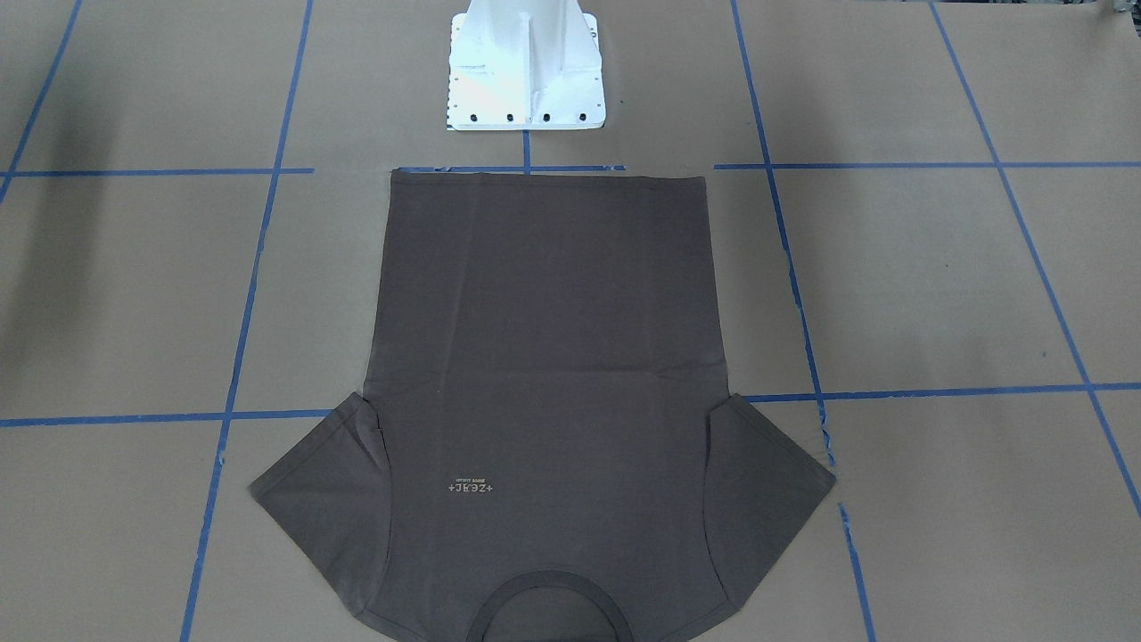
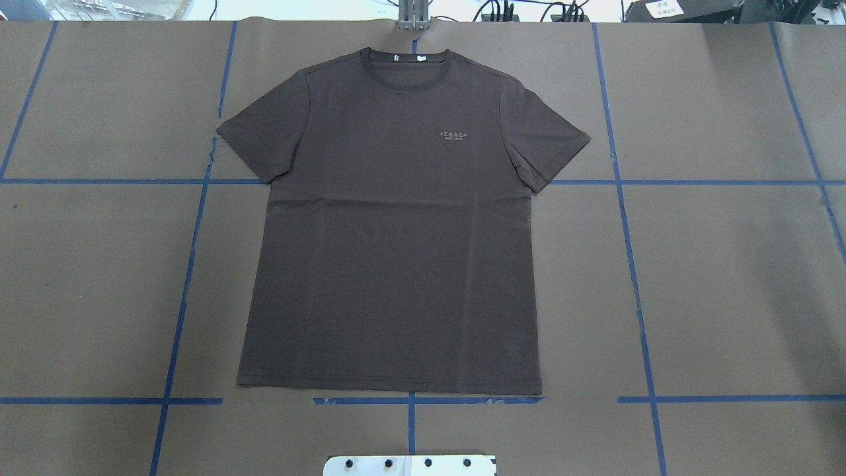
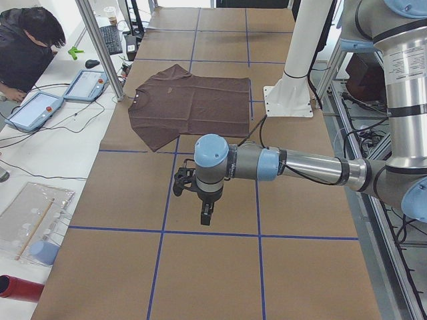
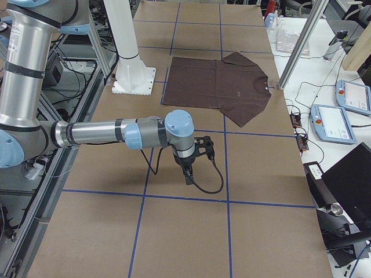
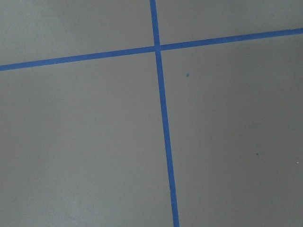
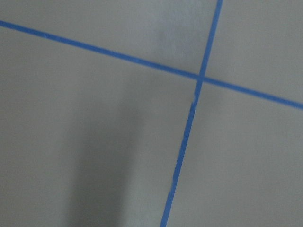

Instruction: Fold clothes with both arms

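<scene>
I see the T-shirt (image 2: 396, 231) lying flat, front up, in the middle of the surface (image 2: 727, 277), hem toward the white pedestal (image 1: 526, 71). The left gripper (image 3: 206, 215) and the right gripper (image 4: 189, 177) hang above bare paper, well apart from it. Whether they are spread or pressed together, I cannot tell.

One camera sits behind the robot, over its shoulders, looking forward and down on the table (image 2: 727, 277), with the pedestal base (image 2: 410, 465) at its bottom edge. Its opposite faces back from across the table, steeply down, base at the top. Both frame the T-shirt (image 2: 396, 231) — turned end for end between them. Two more stand at the table's ends, looking along it, each with one arm near and large: the left arm (image 3: 313, 167), the right arm (image 4: 93, 133). The wrist cameras look down, each close on a blue tape cross (image 5: 157, 47).
</scene>
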Controlling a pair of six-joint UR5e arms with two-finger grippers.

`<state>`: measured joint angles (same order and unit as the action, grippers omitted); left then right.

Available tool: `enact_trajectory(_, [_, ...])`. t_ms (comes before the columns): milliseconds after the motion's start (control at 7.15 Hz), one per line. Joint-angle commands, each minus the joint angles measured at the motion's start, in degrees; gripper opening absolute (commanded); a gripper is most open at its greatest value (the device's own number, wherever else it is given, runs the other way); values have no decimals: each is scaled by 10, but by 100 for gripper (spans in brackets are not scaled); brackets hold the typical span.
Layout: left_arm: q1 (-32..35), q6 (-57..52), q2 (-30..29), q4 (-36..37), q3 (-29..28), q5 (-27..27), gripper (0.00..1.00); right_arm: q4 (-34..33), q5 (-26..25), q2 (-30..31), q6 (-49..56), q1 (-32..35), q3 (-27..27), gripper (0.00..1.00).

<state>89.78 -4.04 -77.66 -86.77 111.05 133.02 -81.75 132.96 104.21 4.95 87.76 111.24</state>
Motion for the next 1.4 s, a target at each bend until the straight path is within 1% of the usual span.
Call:
enact_trajectory(0, [-1,-2,-6,-63,28,3,100,120,1,-80,-3,-4,-75,100])
enact_trajectory(140, [-1,4,-27,-166,4,1,100,121,8,-111,-3,-4,-103,100])
enact_trajectory(280, [0,-2,-95,-307,-94,3,100,122,20,-116,-2,-5,-115,100])
enact_trajectory(420, [0,29,-102,-355,-129,5,100,121,52,-124,-35,-5,-117,100])
enact_trajectory(560, [0,60,-104,-361,-128,5,100,141,59,-145,-115,-9,-117,100])
enact_trajectory(699, [0,62,-103,-362,-125,6,100,206,57,-157,-137,-27,-139,100])
enact_trajectory(839, [0,62,-103,-362,-124,6,100,240,56,-181,-226,-69,-146,100])
enact_trajectory(979, [0,62,-102,-362,-122,6,100,253,20,-213,-361,-125,-147,100])
enact_trajectory(1119, [0,61,-100,-363,-121,6,100,269,-66,-253,-469,-205,-148,100])
enact_trajectory(1259, [0,61,-98,-363,-121,6,100,290,-164,-294,-558,-293,-167,100])
